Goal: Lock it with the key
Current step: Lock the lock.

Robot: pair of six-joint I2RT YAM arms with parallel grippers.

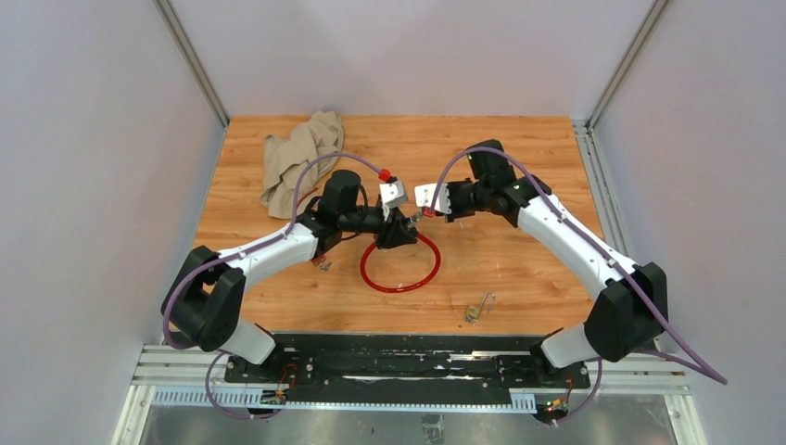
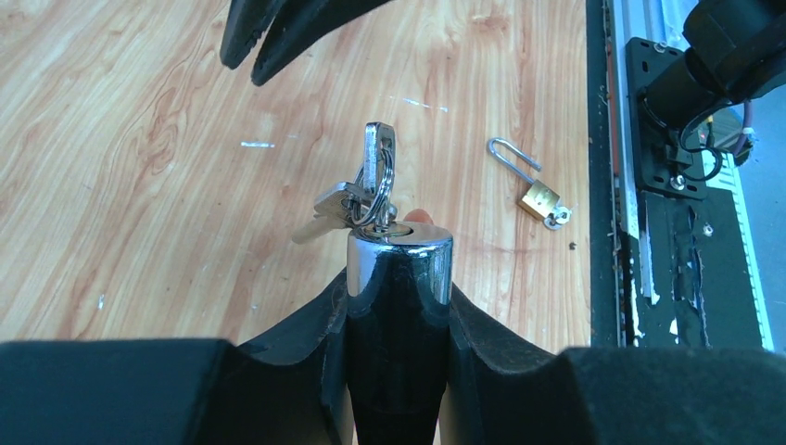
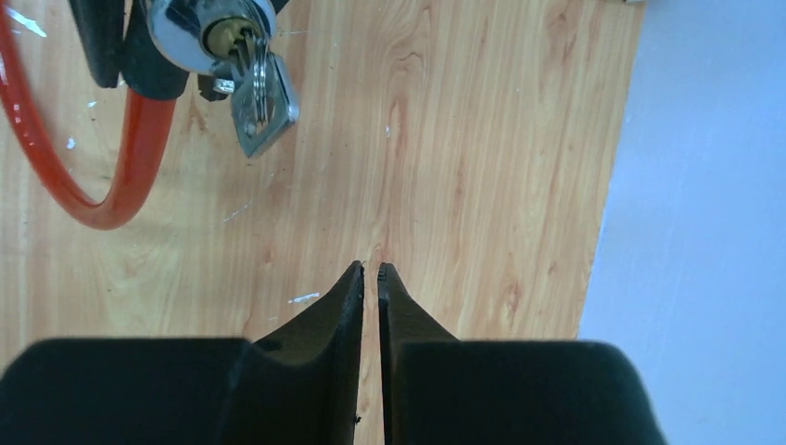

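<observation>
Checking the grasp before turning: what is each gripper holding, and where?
The left gripper clamps the chrome lock cylinder by its sides, below the keyed end. The right gripper holds nothing; the key stands in the cylinder, untouched.

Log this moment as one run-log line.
left gripper: shut on lock cylinder | key: in keyhole, ungripped | right gripper: shut, empty, apart from key
</observation>
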